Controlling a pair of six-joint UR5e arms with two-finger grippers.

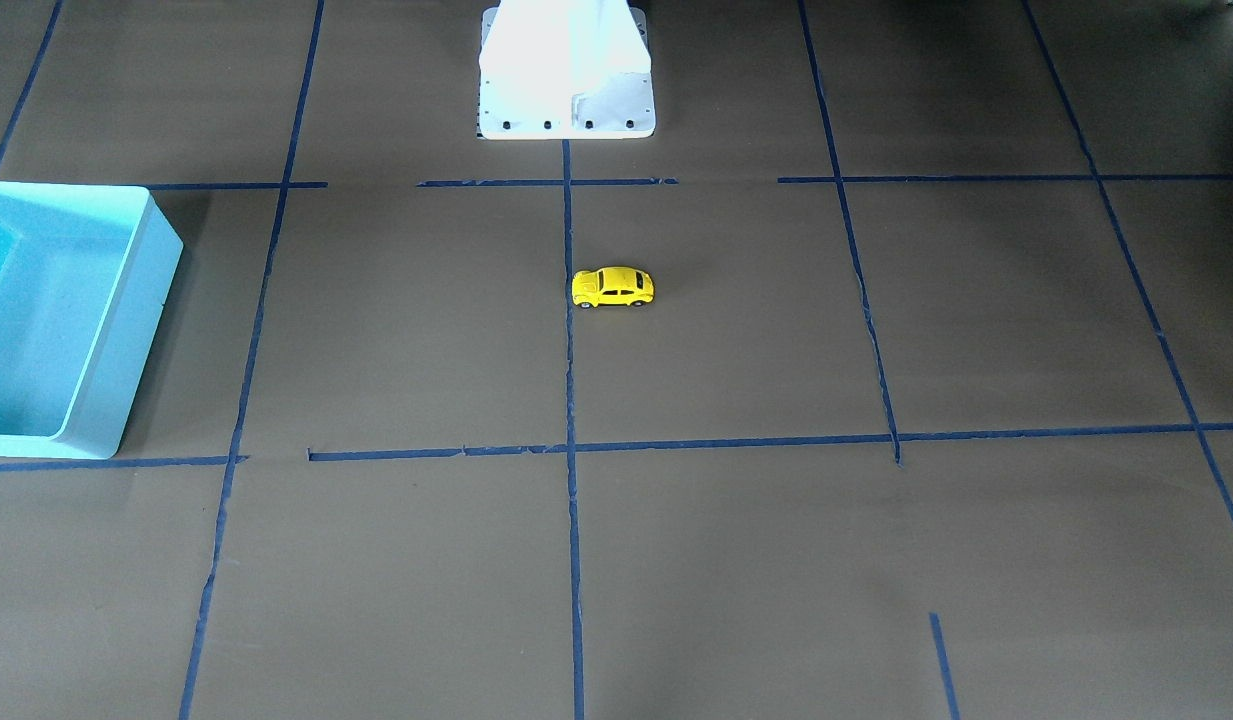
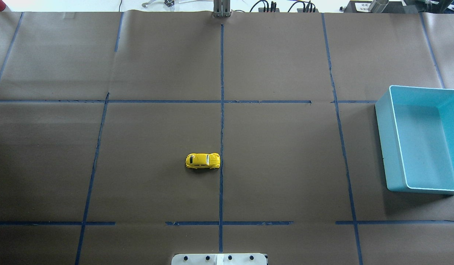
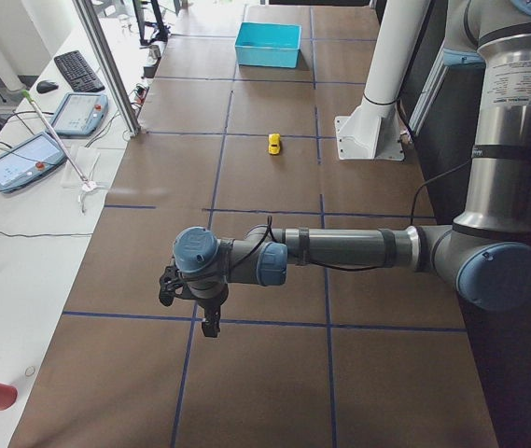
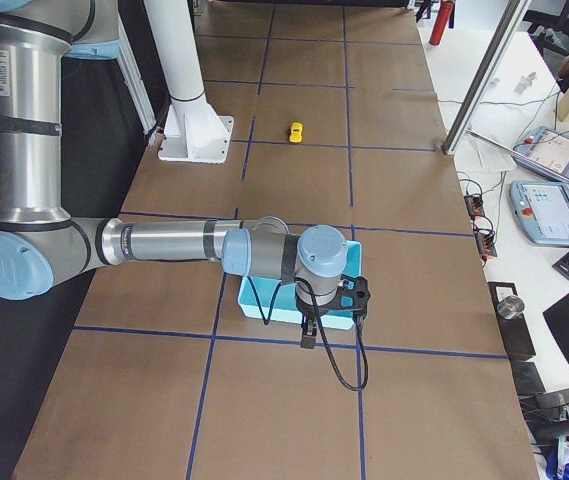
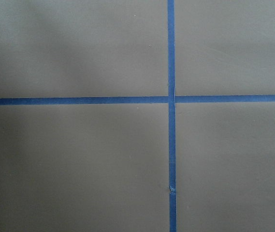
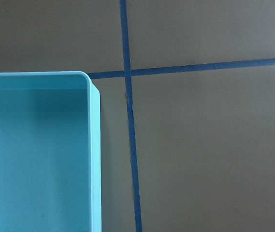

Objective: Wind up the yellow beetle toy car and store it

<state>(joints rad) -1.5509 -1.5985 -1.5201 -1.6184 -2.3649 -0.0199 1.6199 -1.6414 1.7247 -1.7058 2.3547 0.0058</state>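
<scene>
Car [image 2: 203,161] stands on its wheels near the middle of the table [image 2: 285,154], long axis parallel to the robot-side edge, nose toward the right edge and the bin [image 2: 387,147]. The left gripper [image 3: 211,325] and right gripper [image 4: 308,338] hang well apart from it; whether their fingers are spread or closed cannot be told.

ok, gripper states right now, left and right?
Left gripper: cannot tell open or closed; not holding the yellow beetle toy car.
Right gripper: cannot tell either; not holding it.
</scene>
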